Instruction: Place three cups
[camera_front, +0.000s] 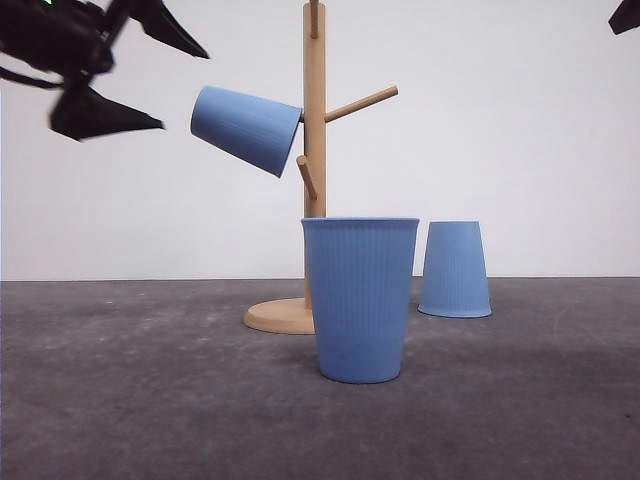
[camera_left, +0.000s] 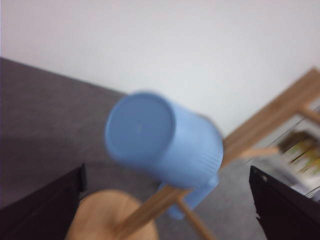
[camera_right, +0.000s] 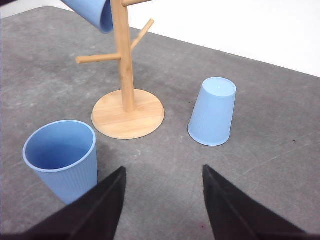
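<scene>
Beside the wooden peg stand (camera_front: 314, 170), on its left-arm side, you have one cup (camera_front: 246, 128) already hung on a peg, mouth toward the post and flat bottom pointing out and slightly up at the left gripper (camera_front: 150, 75). That gripper hangs in the air just clear of the cup's bottom, fingers spread wide and holding nothing; its arm is raised high and reaches in level toward the post.

Your next pick, as I judge it, is one of two cups on the bench (camera_front: 120, 400). The upright cup (camera_right: 62, 157) stands mouth-up in front of the stand's base, long axis vertical. The upside-down cup (camera_right: 213, 112) sits on its rim to the stand's right-arm side, a little behind the base. The right gripper (camera_right: 162, 200) looks down on both from the near side, fingers parted and empty, so that arm is the nearer one. The upright cup lies closer to it, off toward the stand's base.
</scene>
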